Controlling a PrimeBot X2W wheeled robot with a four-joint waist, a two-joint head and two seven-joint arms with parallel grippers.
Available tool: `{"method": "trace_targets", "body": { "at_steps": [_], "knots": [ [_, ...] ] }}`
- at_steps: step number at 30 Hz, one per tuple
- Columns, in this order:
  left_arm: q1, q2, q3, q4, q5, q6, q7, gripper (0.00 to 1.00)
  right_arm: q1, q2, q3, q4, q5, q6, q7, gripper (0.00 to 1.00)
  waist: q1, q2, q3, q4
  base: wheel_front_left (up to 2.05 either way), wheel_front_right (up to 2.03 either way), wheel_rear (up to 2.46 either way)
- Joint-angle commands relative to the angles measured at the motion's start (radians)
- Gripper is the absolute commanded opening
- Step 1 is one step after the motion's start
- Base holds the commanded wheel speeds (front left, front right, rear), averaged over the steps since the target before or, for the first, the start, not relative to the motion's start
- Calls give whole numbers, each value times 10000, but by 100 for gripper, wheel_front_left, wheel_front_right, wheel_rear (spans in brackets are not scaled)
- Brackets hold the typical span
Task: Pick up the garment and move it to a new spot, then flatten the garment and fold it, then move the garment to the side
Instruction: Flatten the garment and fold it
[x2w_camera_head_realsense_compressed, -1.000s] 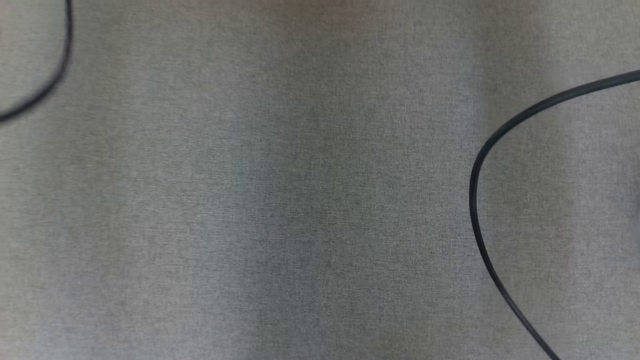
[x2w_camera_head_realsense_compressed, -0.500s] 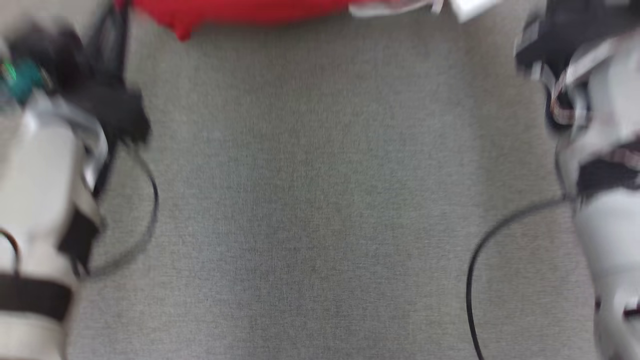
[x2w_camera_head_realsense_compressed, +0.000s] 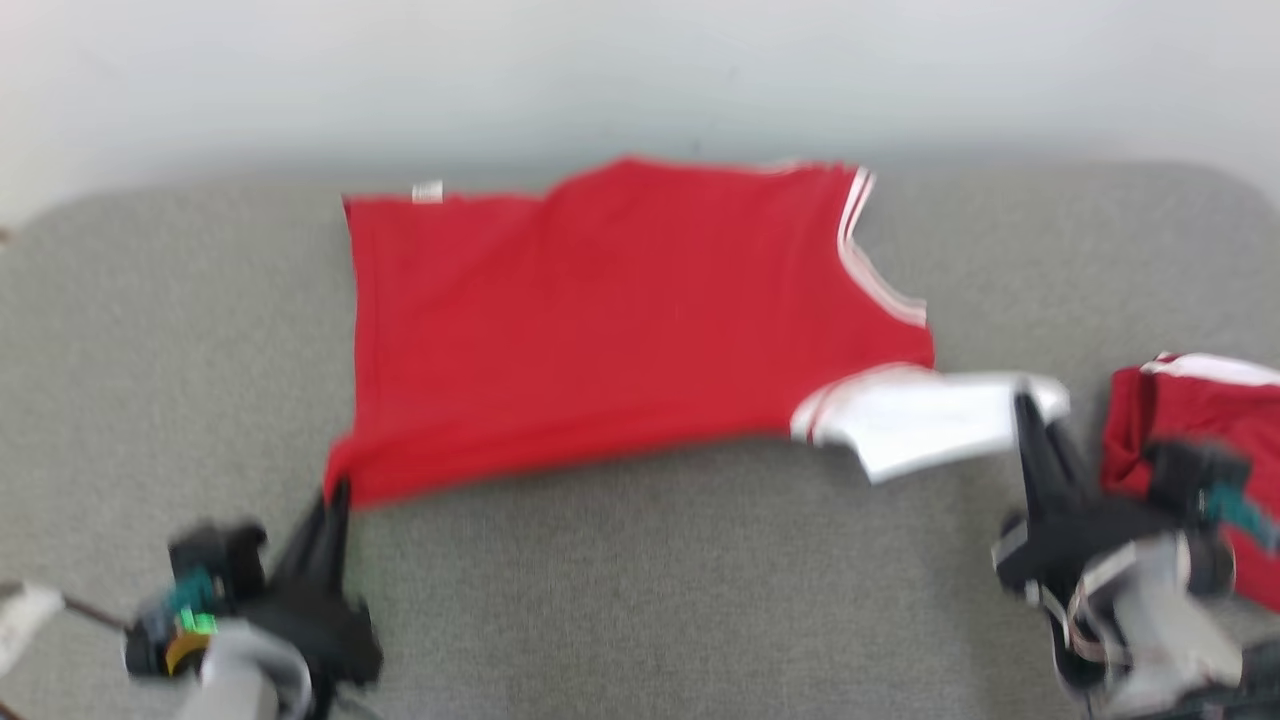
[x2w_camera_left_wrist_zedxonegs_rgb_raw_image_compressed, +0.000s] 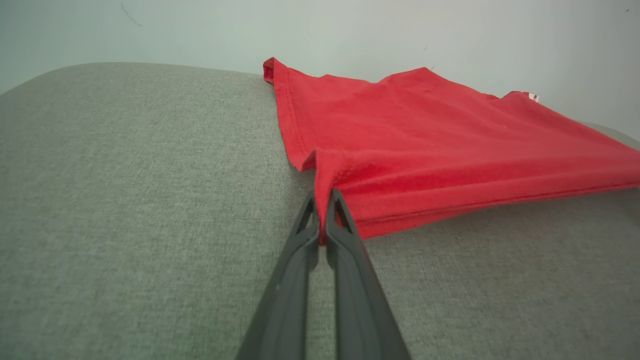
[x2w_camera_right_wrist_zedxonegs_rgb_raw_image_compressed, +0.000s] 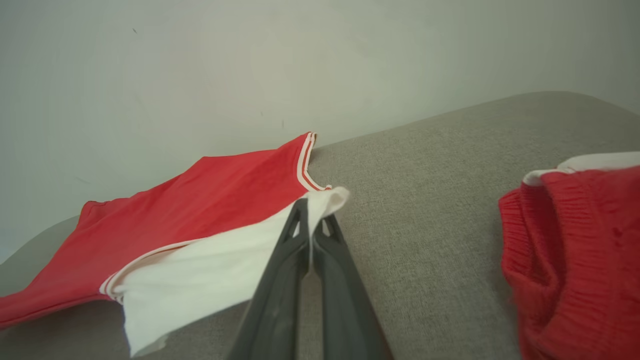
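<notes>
Pinching the near edge of the red garment (x2w_camera_head_realsense_compressed: 620, 310) at both ends, the two end effectors hold it spread across the grey tabletop (x2w_camera_head_realsense_compressed: 160, 330). The left end effector (x2w_camera_head_realsense_compressed: 337, 497) is clamped on the near left hem corner, with a small peak of red cloth drawn up between its closed fingers. The right end effector (x2w_camera_head_realsense_compressed: 1023, 408) is closed on the tip of the white sleeve (x2w_camera_head_realsense_compressed: 920, 425).

From both grips the cloth runs away toward the wall (x2w_camera_head_realsense_compressed: 640, 70). The garment therefore lies ahead of each, with its long axis crosswise, roughly parallel to the line joining the grips. Neither arm is nearer, since each holds its own end. Any coming lift or fold probably calls for both arms to travel together.

The body lies mostly flat, apparently in two layers along the near edge. Red-and-white striped trim lines the sleeve seam and the opening at the far right, and a small white tag (x2w_camera_head_realsense_compressed: 427, 191) marks the far left corner. A second red knitted piece (x2w_camera_head_realsense_compressed: 1190, 420) lies just right of the right end effector, apart from the garment.
</notes>
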Motion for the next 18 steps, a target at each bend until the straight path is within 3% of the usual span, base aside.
{"method": "trace_targets", "body": {
  "at_steps": [1, 15, 18],
  "knots": [
    [743, -97, 260, 92, 102, -24, -36, 0, 783, -180, -3, -108, 218, -10, -7, 0, 4, 2, -1264, -144, 0, 0, 0],
    [2867, -503, 1681, 13, 685, -2, -37, 0, 3661, -569, 507, -580, 924, -12, -1, 0, 4, 2, -2118, -305, 0, 0, 0],
    [3230, -570, 1920, 89, 893, 182, -37, 0, 4137, -668, 706, -592, 998, -12, 7, 0, 4, 2, -2250, -311, 0, 0, 0]
  ]
}}
